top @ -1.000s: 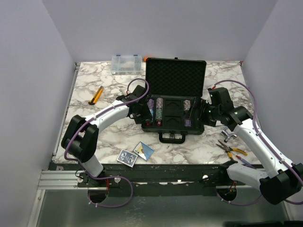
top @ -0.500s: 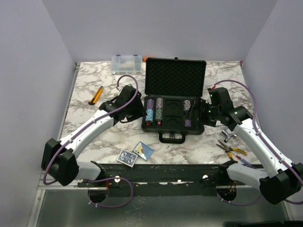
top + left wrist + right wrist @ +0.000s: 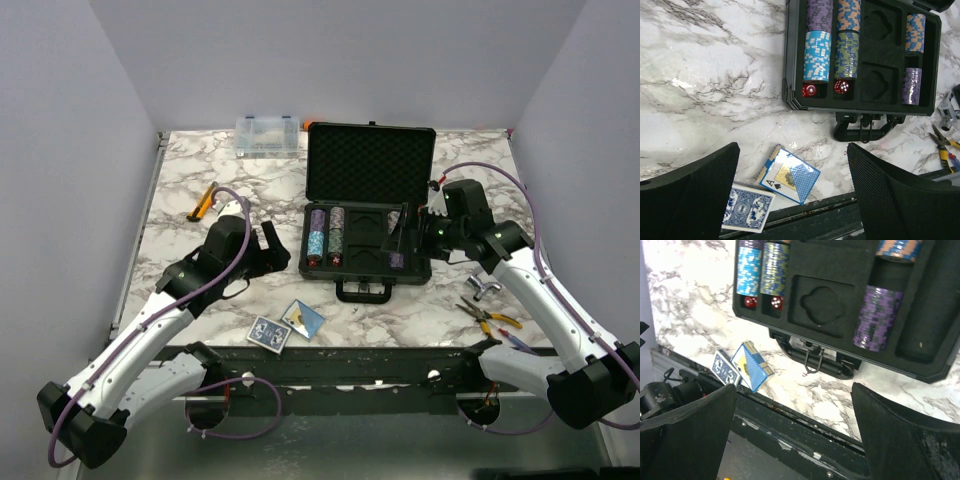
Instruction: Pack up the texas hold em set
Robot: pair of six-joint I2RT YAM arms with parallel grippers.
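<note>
The left pincer [image 3: 268,244] is spread wide and holds nothing; it hangs over the bare worktop [image 3: 200,170] just left of the case [image 3: 368,262]. The right pincer [image 3: 402,226] is also wide apart and empty, poised above the right part of the tray [image 3: 365,222].

The black case lies open near the middle of the worktop, its foam-lined lid [image 3: 370,163] standing upright at the back and its handle [image 3: 363,291] facing the arms. Chip stacks [image 3: 818,55] lie on their sides in the two left slots of the tray and in one slot on the right. Two red dice [image 3: 809,90] sit at the near end of the left slots, touching the chips. Two recesses in the middle show their black foam.

Two blue and white card decks [image 3: 285,325] lie outside the case, on the worktop near its front edge, just beside each other.

Pliers [image 3: 490,318] rest to the right of the case. A clear box [image 3: 266,135] sits at the far edge, and an orange-handled tool [image 3: 204,202] lies well off to the left.
</note>
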